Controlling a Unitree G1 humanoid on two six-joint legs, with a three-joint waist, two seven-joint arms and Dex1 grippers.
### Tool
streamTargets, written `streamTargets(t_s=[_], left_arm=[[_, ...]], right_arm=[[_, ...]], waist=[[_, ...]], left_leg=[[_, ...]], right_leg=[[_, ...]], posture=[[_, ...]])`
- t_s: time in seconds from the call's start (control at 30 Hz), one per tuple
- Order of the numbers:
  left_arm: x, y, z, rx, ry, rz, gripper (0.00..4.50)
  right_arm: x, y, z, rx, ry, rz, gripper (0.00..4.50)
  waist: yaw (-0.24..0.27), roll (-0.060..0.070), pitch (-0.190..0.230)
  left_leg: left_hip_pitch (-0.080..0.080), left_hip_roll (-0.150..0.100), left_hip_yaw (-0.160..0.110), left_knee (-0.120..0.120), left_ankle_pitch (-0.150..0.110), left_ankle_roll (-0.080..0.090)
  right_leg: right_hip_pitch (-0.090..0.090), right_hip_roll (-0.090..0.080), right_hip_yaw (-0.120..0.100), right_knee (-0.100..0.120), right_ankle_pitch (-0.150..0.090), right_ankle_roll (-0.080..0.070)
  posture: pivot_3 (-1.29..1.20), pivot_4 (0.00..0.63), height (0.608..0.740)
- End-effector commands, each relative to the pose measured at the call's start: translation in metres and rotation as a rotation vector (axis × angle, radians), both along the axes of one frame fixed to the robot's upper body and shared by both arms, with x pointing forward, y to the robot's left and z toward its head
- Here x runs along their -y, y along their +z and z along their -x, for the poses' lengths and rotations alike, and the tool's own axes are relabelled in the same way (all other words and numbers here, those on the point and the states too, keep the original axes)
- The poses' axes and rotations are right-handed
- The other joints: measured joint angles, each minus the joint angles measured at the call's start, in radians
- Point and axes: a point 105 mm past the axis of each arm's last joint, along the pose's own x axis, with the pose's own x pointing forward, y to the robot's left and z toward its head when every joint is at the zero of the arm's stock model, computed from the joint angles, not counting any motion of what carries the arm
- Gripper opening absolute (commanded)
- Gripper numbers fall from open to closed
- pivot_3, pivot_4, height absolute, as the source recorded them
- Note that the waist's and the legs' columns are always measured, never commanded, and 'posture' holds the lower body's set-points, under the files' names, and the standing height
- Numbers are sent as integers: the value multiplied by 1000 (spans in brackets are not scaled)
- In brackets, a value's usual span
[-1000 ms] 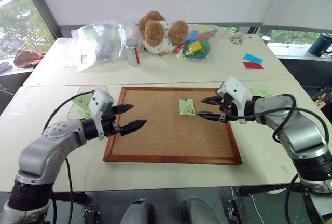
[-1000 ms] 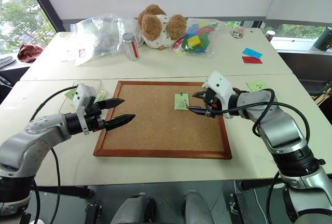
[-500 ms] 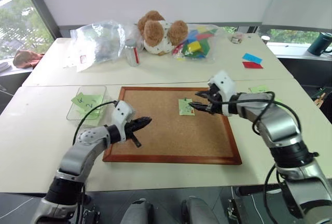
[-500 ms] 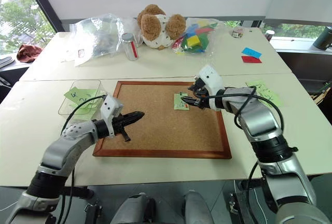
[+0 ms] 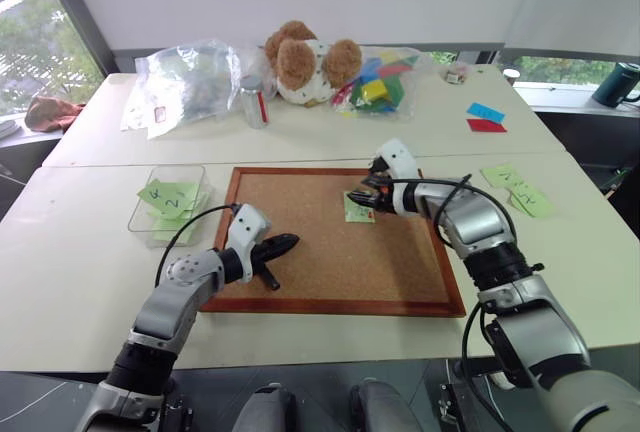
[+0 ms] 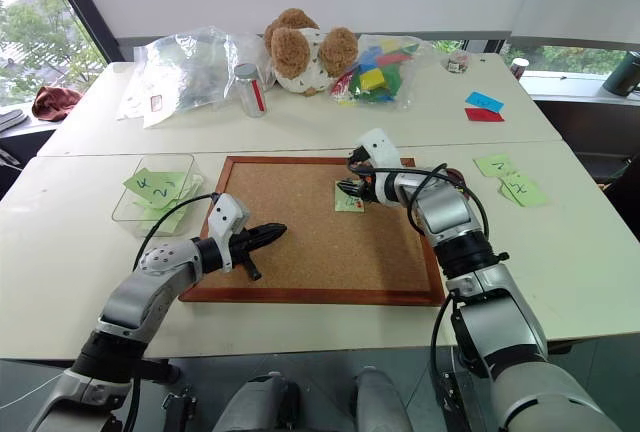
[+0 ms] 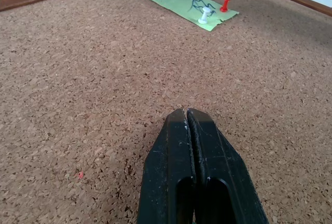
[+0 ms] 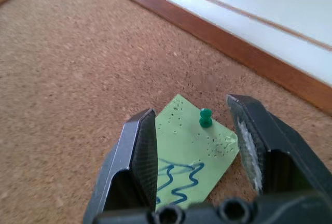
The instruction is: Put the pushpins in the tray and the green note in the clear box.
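Teddy bear [image 5: 303, 60], jar [image 5: 257, 101], cork board [image 5: 300, 252]

Small light-green note [image 7: 193, 2] with wavy dark pen marks, flat on the corkboard [image 5: 330, 242] near its far edge, corners pinned by green [image 8: 205, 117], white [image 7: 206, 15] and red [image 7: 225, 3] pushpins, upright. Clear box [image 5: 150, 202] just beside corkboard's left edge, holding other green notes.

The scene is lit brightly and evenly by daylight from the windows [image 5: 30, 42] at the far left and right. Only soft shadows are cast on the pale table [image 5: 80, 252]. In the right wrist view the near black fingers [image 8: 140, 162] are blurred, and the table beyond the corkboard [image 8: 62, 58] is washed out white.
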Motion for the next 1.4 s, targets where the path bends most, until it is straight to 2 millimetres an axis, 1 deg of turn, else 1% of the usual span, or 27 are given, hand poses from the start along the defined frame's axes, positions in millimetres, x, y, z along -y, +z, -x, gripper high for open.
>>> streamTargets(t_s=[0.03,0.3,0.33,0.37,0.47,0.6,0.73,0.9,0.97,1.03,1.13,1.2,1.27,1.3,1.4], left_arm=[[-5,-7,2,-16,24,-18,35],[-6,-7,2,-12,30,-21,35],[-6,-7,2,-12,31,-22,0],[-6,-7,2,-12,32,-22,0],[-6,-8,3,-16,33,-22,0],[-6,-11,3,-26,33,-34,0],[-7,-15,2,-31,40,-47,0],[-9,-21,3,-54,50,-65,0],[-9,-25,4,-59,46,-82,0],[-9,-26,5,-66,44,-80,0],[-9,-25,5,-65,41,-81,0],[-9,-25,5,-64,41,-80,0],[-8,-25,4,-63,39,-80,0],[-8,-25,4,-63,37,-80,0],[-8,-26,4,-61,35,-81,0]], right_arm=[[-6,15,-8,53,14,-14,2335],[-5,11,-11,44,17,-17,2335],[-4,12,-11,45,18,-19,1764],[-4,12,-11,46,19,-20,1415],[-3,15,-12,53,14,-25,19],[-1,21,-12,66,12,-31,19],[-1,34,-10,89,20,-67,19],[5,70,-2,156,3,-138,19],[15,82,-1,183,-37,-154,19],[28,89,0,201,-80,-160,19],[57,94,-2,216,-180,-170,19],[79,90,-4,211,-251,-159,19],[102,81,-6,205,-324,-107,19],[113,75,-6,192,-353,-85,19],[136,55,-6,149,-420,-39,19]], waist=[[-1,0,0],[-2,0,0],[-2,0,0],[-2,0,0],[-2,0,0],[-2,0,0],[-2,0,0],[-1,1,-1],[0,1,-1],[1,2,-1],[1,2,-2],[1,2,-2],[1,2,-2],[1,3,-2],[0,3,-2]], left_leg=[[0,0,0,0,0,0],[0,0,0,0,0,0],[0,0,0,0,0,0],[0,0,0,0,0,0],[0,0,0,0,0,0],[0,0,0,0,0,0],[0,0,0,0,0,0],[0,0,0,0,0,0],[0,0,0,0,0,0],[1,0,0,0,0,0],[1,0,0,-1,0,0],[1,0,0,-1,0,0],[1,0,0,-1,0,0],[1,0,0,-1,0,0],[1,0,0,-1,0,0]], right_leg=[[0,0,0,0,0,0],[0,0,0,0,0,0],[0,0,0,0,0,0],[0,0,0,0,0,0],[0,0,0,0,0,0],[0,0,0,0,0,0],[0,0,0,0,0,0],[0,0,0,1,0,0],[0,0,0,1,0,0],[0,0,0,1,0,0],[0,0,0,0,0,0],[0,0,0,0,0,0],[0,0,0,0,0,0],[0,0,0,0,0,0],[1,0,0,0,0,0]], posture=[[0,150,740],[0,150,740],[0,150,740],[0,150,740],[0,150,740],[0,150,740],[0,150,740],[0,150,740],[0,150,740],[0,150,740],[0,150,740],[0,150,740],[0,150,740],[0,150,740],[0,150,740]])
